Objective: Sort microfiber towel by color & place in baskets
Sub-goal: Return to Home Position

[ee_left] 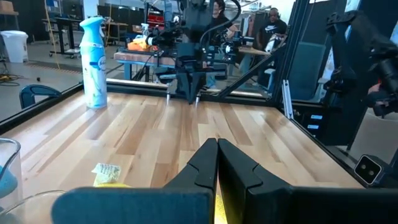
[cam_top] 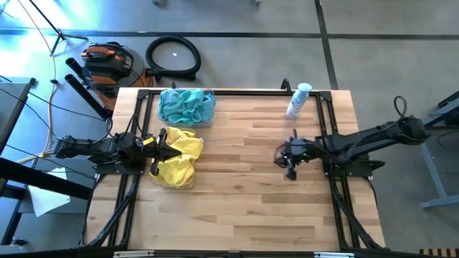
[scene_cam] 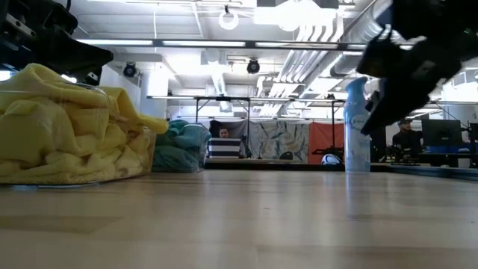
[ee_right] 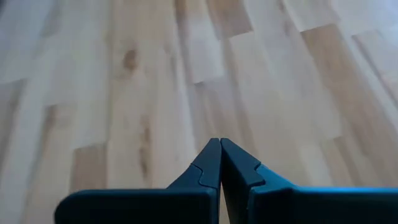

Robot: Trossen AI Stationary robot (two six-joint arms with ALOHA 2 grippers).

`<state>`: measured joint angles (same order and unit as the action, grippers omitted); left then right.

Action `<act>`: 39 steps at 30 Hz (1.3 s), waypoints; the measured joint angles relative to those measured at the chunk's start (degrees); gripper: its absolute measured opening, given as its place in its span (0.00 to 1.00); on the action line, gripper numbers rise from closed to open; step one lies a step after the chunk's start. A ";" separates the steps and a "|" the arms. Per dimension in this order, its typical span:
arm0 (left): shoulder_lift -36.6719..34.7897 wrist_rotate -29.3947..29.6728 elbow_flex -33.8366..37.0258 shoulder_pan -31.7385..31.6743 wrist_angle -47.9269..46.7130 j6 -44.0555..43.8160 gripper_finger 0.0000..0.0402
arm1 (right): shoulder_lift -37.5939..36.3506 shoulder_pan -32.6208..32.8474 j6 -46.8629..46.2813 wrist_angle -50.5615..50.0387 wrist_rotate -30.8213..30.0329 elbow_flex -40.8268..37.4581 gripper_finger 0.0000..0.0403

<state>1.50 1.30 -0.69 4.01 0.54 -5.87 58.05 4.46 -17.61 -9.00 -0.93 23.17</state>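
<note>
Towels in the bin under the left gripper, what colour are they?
Bright yellow towels, clearest in the high view; the left gripper hangs over them.

spray bottle (cam_top: pixel 298 99) upright near table (cam_top: pixel 251 165) back edge | vacuum (cam_top: pixel 107 61), hose (cam_top: pixel 173 56) on floor

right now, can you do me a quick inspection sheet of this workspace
surface: wooden table, light planks
job's things: yellow towels heaped in one clear basket; teal towels in the other basket
clutter: spray bottle upright at the table edge, right arm's side
grippers: left gripper shut, over the yellow pile; right gripper shut, over bare wood
cables: loose cable and coiled black hose on the floor
surroundings: shop vacuum on the floor; person seated beyond the table
</note>
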 joint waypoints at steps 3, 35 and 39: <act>0.00 0.00 0.00 0.00 0.01 0.00 0.00 | -6.84 0.88 -0.09 2.98 1.32 -5.25 0.00; 0.00 0.00 -0.04 -0.02 0.00 0.04 0.00 | -57.78 1.15 17.95 10.35 -1.99 -22.59 0.00; 0.00 0.00 -0.04 -0.02 0.02 0.04 0.00 | -57.78 1.15 20.47 10.35 -2.00 -22.59 0.00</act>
<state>1.50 1.30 -0.73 3.99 0.55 -5.82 0.27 5.61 2.86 1.34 -2.93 0.58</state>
